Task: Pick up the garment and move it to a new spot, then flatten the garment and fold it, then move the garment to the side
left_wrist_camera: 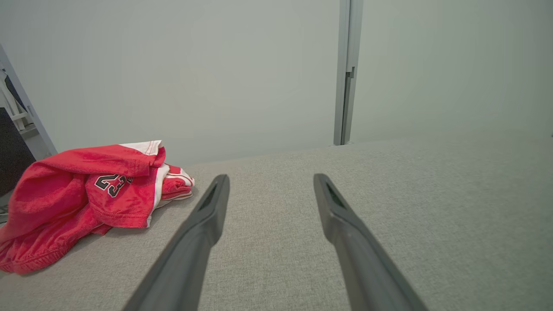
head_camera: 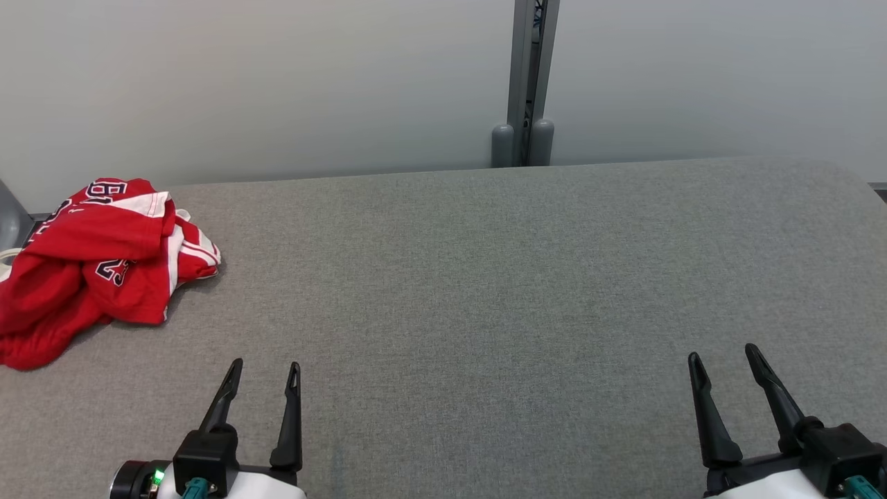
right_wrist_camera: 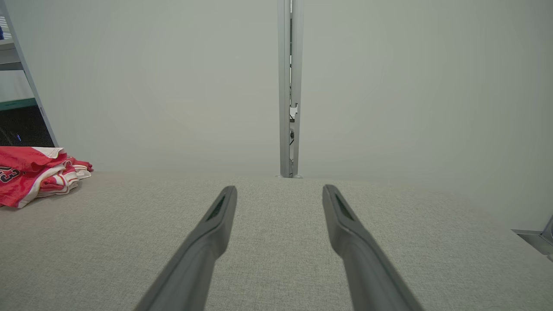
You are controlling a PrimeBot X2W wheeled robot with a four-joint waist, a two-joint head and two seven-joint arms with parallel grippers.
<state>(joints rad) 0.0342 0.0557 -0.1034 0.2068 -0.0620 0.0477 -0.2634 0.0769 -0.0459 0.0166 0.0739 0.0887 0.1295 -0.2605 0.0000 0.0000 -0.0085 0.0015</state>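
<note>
A red garment (head_camera: 97,260) with white trim and dark numerals lies crumpled in a heap at the far left of the grey fabric table (head_camera: 485,291). It appears in the left wrist view as the same garment (left_wrist_camera: 86,194) left of the fingers, and at the left edge of the right wrist view as the garment (right_wrist_camera: 34,172). My left gripper (head_camera: 267,371) hovers open near the front edge, a short way right of and nearer than the heap. At the front right my right gripper (head_camera: 724,353) is open too, empty and far from the cloth.
A pale wall runs behind the table, with a grey metal post (head_camera: 527,83) at its middle. A dark shelf frame (right_wrist_camera: 19,116) stands beyond the table's left end. The table's left edge passes under the garment.
</note>
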